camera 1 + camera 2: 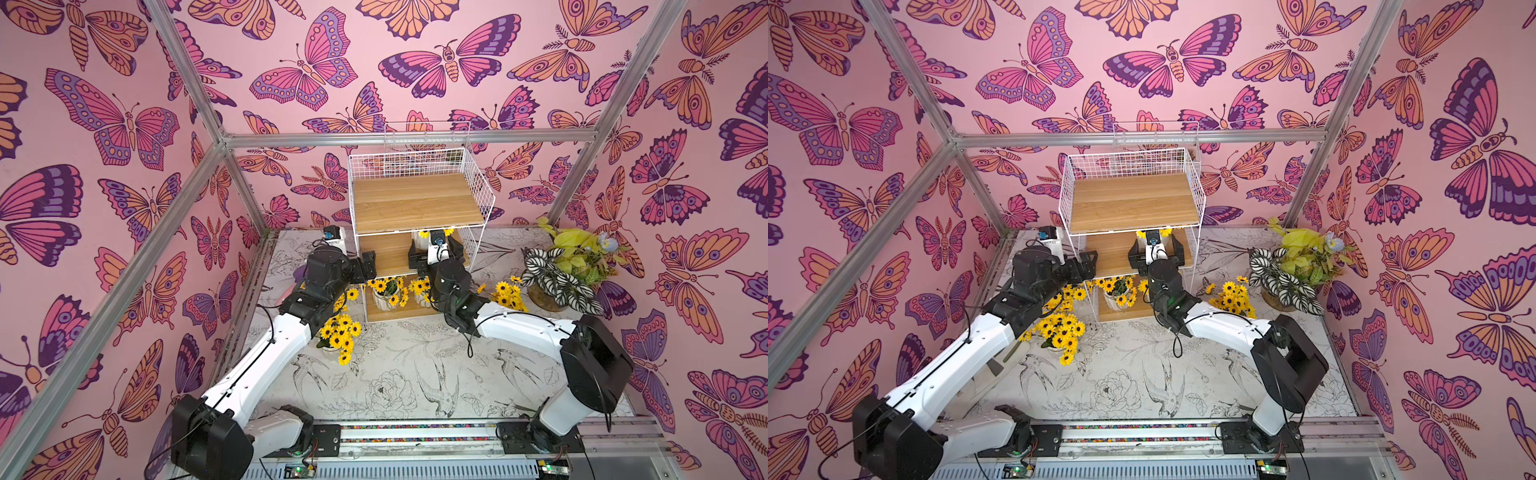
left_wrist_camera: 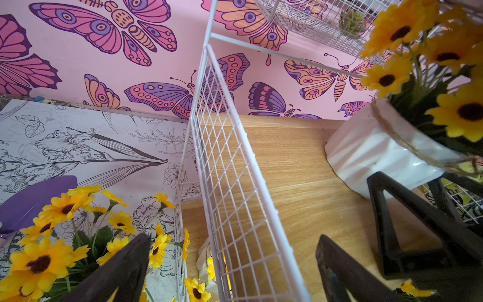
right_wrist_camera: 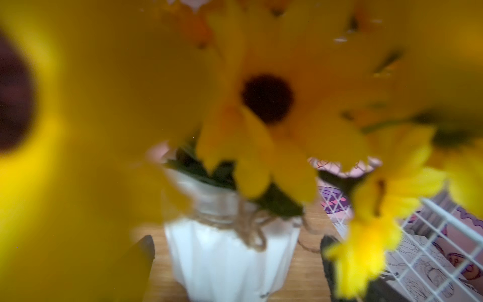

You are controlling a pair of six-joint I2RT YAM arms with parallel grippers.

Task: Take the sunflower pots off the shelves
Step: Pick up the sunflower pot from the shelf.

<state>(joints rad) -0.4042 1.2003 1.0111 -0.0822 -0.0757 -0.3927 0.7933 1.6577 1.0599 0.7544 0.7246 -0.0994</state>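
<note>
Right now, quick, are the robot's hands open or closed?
Left gripper: open, holding nothing.
Right gripper: open around a sunflower pot, not gripping it.

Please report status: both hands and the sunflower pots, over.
Right hand open around middle-shelf pot, not yet closed. Left hand open at rack's wire side panel. Two pots wait on bottom shelf.

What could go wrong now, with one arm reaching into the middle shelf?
The right gripper's open jaws flank a sunflower pot under the top board; lifting it straight up might catch the flowers there.
The left gripper's open jaws straddle the wire side panel; a sideways move might snag it.
</note>
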